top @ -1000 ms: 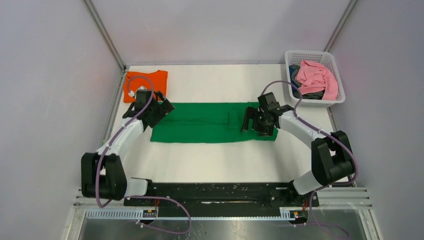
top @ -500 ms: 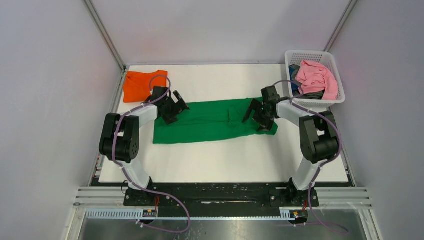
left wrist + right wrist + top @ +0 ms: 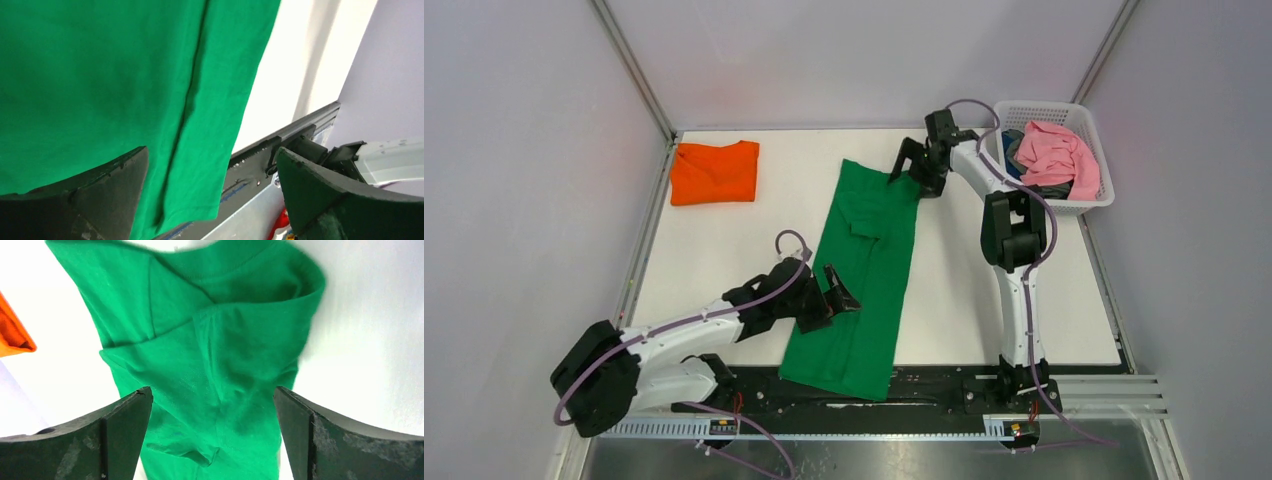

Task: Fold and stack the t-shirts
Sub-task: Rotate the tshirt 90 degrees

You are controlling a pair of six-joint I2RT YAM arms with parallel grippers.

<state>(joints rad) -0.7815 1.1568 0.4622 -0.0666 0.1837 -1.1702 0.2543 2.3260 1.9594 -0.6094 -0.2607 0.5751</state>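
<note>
The bright green t-shirt (image 3: 869, 260) lies as a long folded strip from the far middle of the table to the near edge, its near end hanging over the base rail. My left gripper (image 3: 832, 297) is open at its left edge near the front; in the left wrist view (image 3: 212, 155) the green cloth (image 3: 100, 75) lies under the spread fingers. My right gripper (image 3: 911, 168) is open over the far end; in the right wrist view (image 3: 212, 392) the collar end (image 3: 210, 340) lies below it. The orange t-shirt (image 3: 715, 172) lies folded at the far left.
A white basket (image 3: 1092, 140) at the far right corner holds a pink garment (image 3: 1059, 155) and a grey-blue garment (image 3: 1016, 160). The black base rail (image 3: 944, 385) runs along the near edge. A corner of the orange shirt (image 3: 12, 335) shows in the right wrist view.
The green shirt has turned from lying across the table to lying lengthwise. My left gripper has swung to the near edge and my right gripper to the far side.
</note>
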